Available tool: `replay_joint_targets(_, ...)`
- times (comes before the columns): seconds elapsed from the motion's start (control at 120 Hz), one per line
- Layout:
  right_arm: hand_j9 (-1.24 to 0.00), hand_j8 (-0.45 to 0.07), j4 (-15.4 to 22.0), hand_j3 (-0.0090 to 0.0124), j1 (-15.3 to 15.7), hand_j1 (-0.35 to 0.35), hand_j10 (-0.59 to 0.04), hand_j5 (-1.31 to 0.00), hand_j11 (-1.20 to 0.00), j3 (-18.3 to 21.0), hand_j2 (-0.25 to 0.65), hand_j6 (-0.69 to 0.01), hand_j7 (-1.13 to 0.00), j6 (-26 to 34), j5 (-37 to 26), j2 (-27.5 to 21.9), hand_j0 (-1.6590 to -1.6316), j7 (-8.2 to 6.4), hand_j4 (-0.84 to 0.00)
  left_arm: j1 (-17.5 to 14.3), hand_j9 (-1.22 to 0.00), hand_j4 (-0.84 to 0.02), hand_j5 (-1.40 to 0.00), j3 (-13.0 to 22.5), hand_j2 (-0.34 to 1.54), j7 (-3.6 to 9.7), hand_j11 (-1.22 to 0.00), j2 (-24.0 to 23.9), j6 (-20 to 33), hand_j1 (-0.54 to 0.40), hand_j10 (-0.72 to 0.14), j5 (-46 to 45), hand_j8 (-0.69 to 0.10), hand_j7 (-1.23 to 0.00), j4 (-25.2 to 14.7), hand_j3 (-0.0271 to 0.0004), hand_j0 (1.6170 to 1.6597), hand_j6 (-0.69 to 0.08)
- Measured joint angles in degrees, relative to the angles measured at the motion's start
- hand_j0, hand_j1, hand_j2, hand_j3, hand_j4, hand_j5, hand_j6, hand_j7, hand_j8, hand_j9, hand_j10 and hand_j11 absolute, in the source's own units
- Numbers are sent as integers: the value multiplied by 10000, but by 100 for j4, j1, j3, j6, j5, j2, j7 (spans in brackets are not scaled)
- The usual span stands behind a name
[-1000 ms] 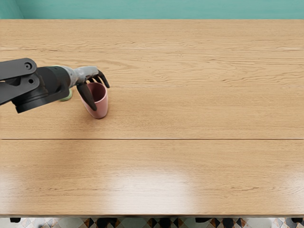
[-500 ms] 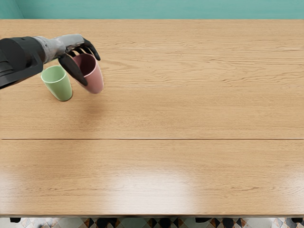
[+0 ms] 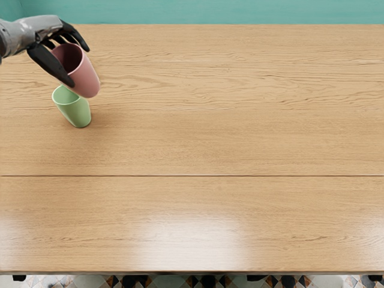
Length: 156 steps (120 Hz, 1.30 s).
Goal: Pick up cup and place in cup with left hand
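As I watch, the left hand (image 3: 45, 27) holds the pink cup (image 3: 85, 77) in its fingers (image 3: 51, 64). The green cup (image 3: 74, 111) stands toward ten o'clock.

Cannot follow the arm (image 3: 5, 42) past the left edge, cut off just behind the grey-and-black mechanical left hand (image 3: 47, 25). Cannot see part of the near wall and rim of the tapered pink cup (image 3: 87, 75), covered by the black thumb (image 3: 49, 63), nor the cup's shaded inner bottom. Can't make out the green rim's right side on the tapered light-green cup (image 3: 75, 113), hidden behind the pink one; can't tell from this angle about any touch between them. Can't trace the pale wooden table (image 3: 240, 144) past either side edge. Can't identify the dark shapes (image 3: 135, 281) along the bottom, cropped over patterned floor tiles (image 3: 162, 282).
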State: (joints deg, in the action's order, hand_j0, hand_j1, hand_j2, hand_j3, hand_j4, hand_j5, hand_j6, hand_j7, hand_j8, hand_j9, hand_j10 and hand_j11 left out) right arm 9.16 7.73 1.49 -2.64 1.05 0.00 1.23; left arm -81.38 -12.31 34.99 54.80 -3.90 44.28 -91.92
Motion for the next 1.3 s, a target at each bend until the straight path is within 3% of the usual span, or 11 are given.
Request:
replay_joint_targets(0.65,-221,-171,-1,0,0,-3286,-170,-221,-221,0,-34,-171,-221,0,0,0,-16581,0,-171,217,-6739,-4917,-7044,11,1400,-6,-6846,254,103,-1271,-3624,176,-2629,-6910,303,0,16550,-3245)
replay_joint_targets(1.017,-222,-171,0,0,0,-3286,-171,-222,-222,0,-34,-172,-222,0,0,0,-16581,0,-172,332,-6747,-4929,-7060,13,1445,-244,-6853,225,229,-1278,-3601,192,-2639,-6912,502,0,16551,-3266)
replay_joint_targets(1.3,-220,-170,-1,0,0,-3287,-169,-220,-220,0,-34,-171,-220,0,0,0,-16581,0,-171,493,-6815,-4937,-7055,15,1791,-579,-6839,129,391,-1401,-3649,189,-2655,-6821,722,0,16557,-3263)
